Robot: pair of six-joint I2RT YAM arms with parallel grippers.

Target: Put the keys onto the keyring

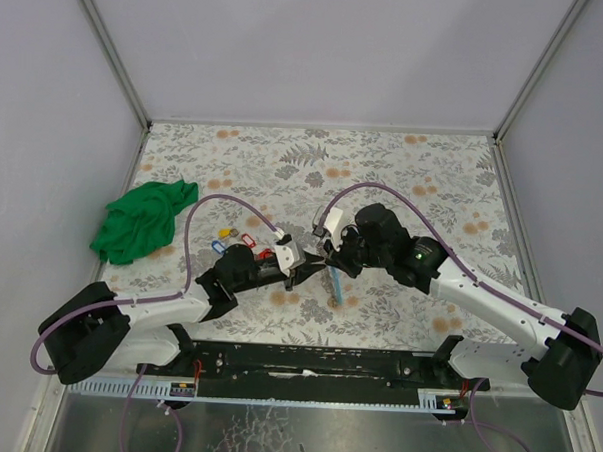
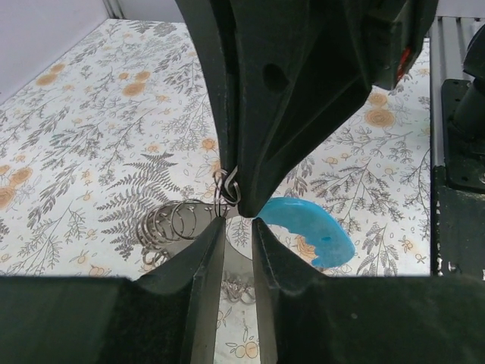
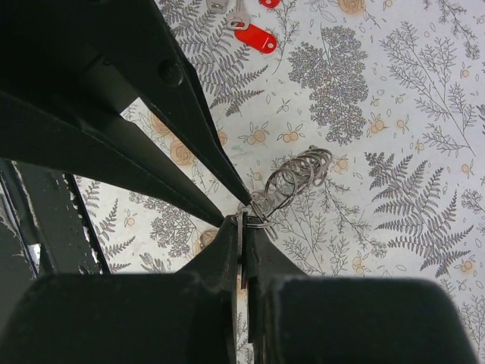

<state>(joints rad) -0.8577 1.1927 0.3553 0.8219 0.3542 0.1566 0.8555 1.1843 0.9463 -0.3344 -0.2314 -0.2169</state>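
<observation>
The keyring shows as a light-blue arc [image 1: 336,284] hanging under my right gripper [image 1: 329,259], which is shut on its thin grey metal edge [image 3: 242,227]. A string of small wire rings [image 3: 297,173] hangs from that spot above the cloth. My left gripper [image 1: 306,268] meets the right one tip to tip. Its fingers [image 2: 206,258] stand a narrow gap apart, with nothing seen between them, just under the right gripper's tip and a small ring [image 2: 229,186]. The blue arc [image 2: 312,231] lies just to the right. The keys lie left of the grippers: yellow [image 1: 222,234], blue [image 1: 218,246] and red [image 1: 248,241] tags.
A crumpled green cloth [image 1: 142,219] lies at the left of the flowered table cover [image 1: 414,181]. Purple cables [image 1: 222,205] arch over both arms. White walls close in the table on three sides. A red-tagged key [image 3: 255,37] lies beyond the grippers in the right wrist view.
</observation>
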